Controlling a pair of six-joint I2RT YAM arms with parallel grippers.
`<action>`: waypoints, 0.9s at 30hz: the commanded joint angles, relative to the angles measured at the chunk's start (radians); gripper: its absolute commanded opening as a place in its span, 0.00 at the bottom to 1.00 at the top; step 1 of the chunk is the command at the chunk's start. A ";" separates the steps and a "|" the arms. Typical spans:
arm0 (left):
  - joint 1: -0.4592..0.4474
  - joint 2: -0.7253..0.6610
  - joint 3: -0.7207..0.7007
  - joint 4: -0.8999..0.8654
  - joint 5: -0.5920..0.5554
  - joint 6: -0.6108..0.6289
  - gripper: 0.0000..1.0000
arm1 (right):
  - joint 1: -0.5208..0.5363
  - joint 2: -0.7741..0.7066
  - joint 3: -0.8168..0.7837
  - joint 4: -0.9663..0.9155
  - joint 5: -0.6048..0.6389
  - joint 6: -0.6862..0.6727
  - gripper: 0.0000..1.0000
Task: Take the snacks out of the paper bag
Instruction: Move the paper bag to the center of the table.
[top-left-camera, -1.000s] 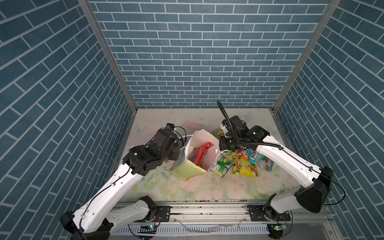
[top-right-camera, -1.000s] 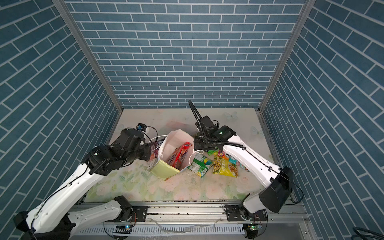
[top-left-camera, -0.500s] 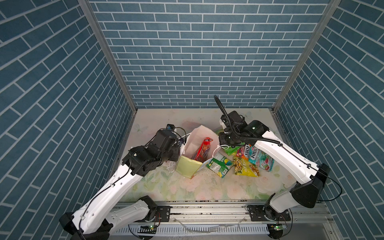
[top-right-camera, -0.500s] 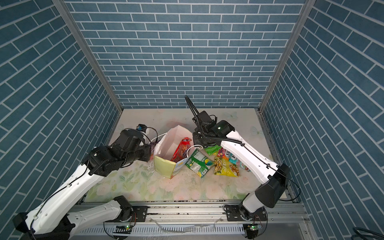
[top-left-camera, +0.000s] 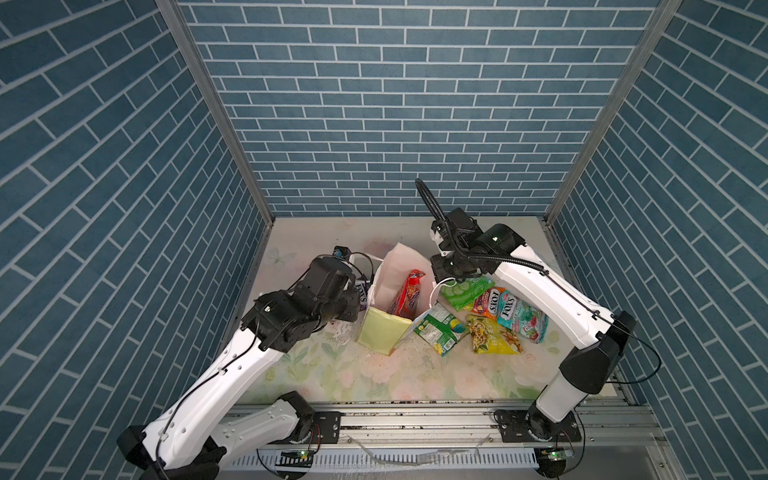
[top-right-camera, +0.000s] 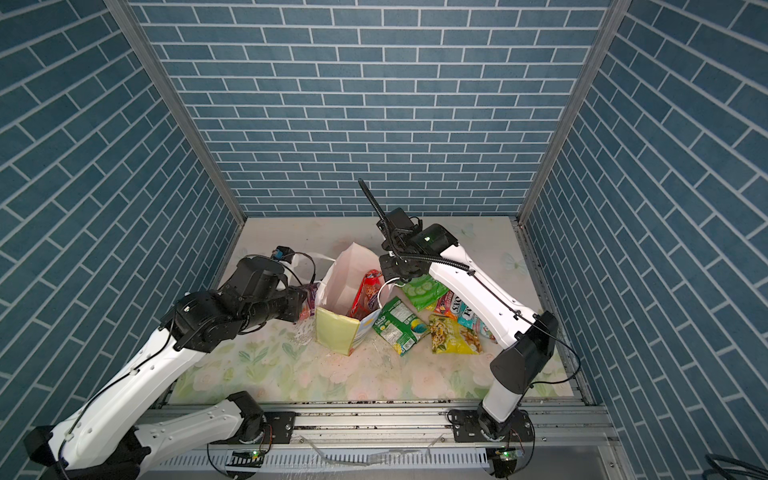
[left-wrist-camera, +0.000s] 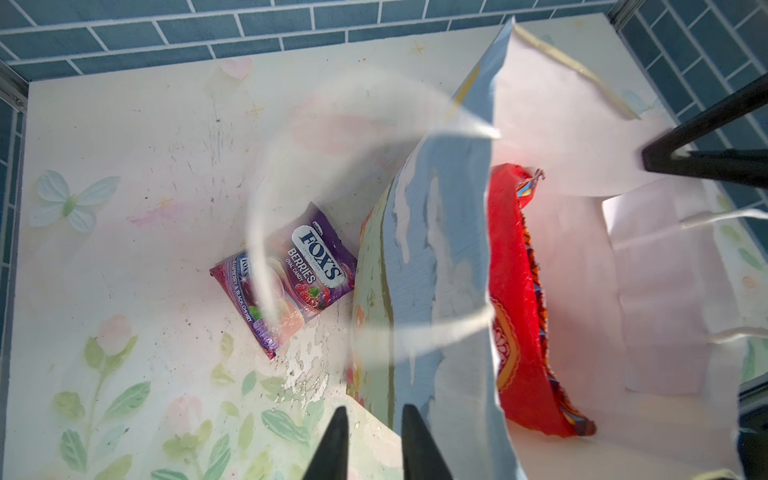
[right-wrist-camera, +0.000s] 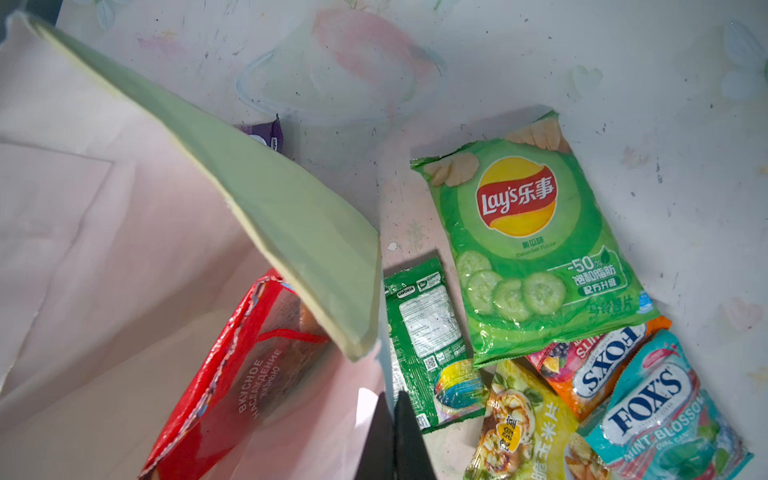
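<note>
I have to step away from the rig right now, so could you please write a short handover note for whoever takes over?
The left hand is open, at the bag wall, near the purple packet.
The right hand is shut, apparently pinching the bag's rim.
The bag stands on the table, mouth open.
Done: six packets lie out. The purple packet is on the left arm's side; Lay's, small green, orange, teal and yellow are on the right arm's side.
Left: the red packet, inside the bag.
</note>
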 joint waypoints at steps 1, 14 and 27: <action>0.006 -0.002 0.050 0.005 -0.006 0.014 0.30 | -0.009 0.023 0.101 -0.015 0.030 -0.091 0.00; 0.007 0.040 0.094 0.062 0.067 0.033 0.38 | -0.009 0.127 0.274 -0.068 -0.034 -0.166 0.00; 0.008 0.190 0.170 0.100 0.033 0.142 0.39 | -0.009 0.164 0.300 -0.055 -0.056 -0.170 0.00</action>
